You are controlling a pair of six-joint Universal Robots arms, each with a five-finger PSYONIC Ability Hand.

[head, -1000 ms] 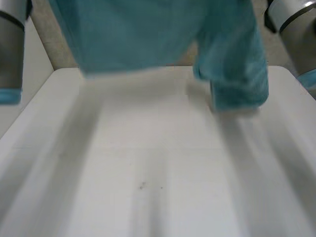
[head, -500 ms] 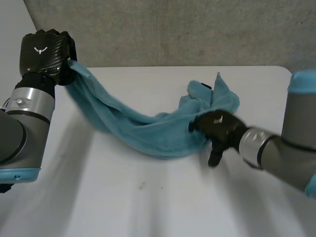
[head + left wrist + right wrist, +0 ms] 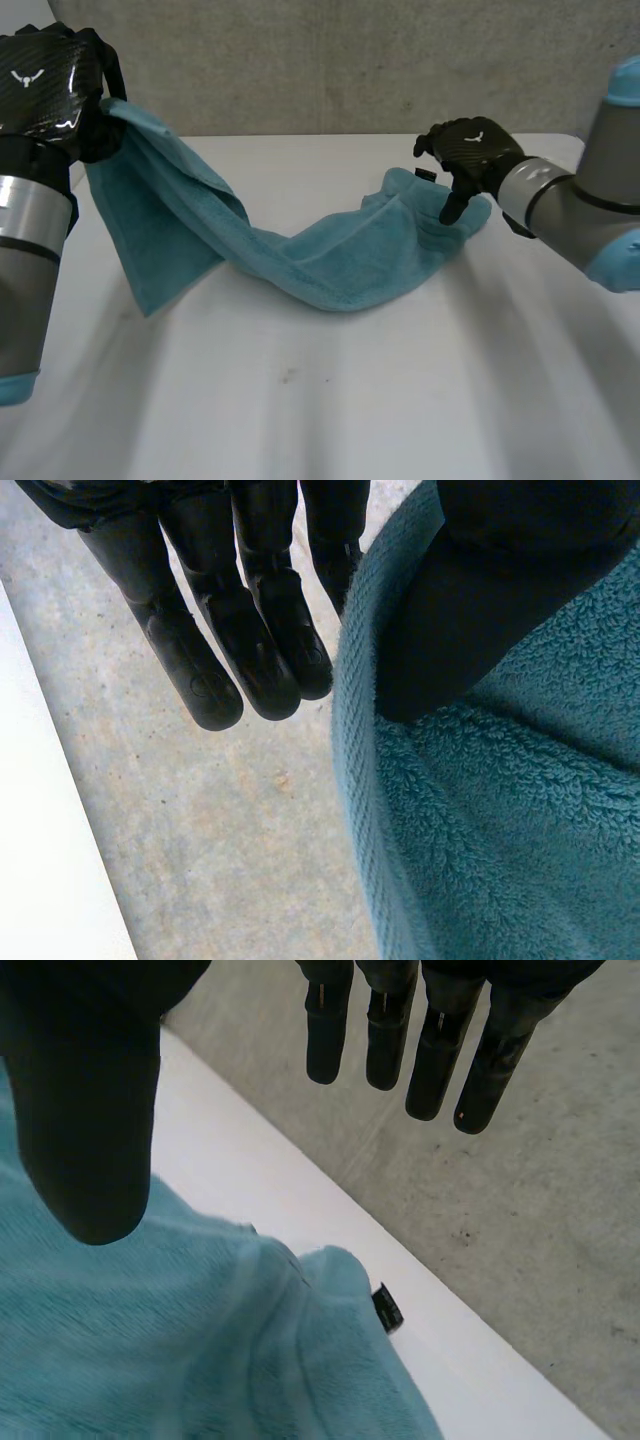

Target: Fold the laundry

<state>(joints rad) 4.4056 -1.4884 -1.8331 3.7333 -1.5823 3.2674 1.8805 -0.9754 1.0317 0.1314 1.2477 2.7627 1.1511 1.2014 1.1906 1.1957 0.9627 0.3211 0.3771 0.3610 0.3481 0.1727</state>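
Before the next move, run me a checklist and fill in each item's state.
1. Left hand grips the towel: ok. Its thumb pins the cloth near an edge and holds it raised.
2. Right hand grips the towel: not ok. Its fingers are straight over the towel's far end and hold nothing.
3. Towel spread flat: not ok. It sags from the left hand and lies bunched on the table.
4. Far end resting on the table: ok.
5. A corner under the right hand: cannot tell, because the cloth is folded over itself there.
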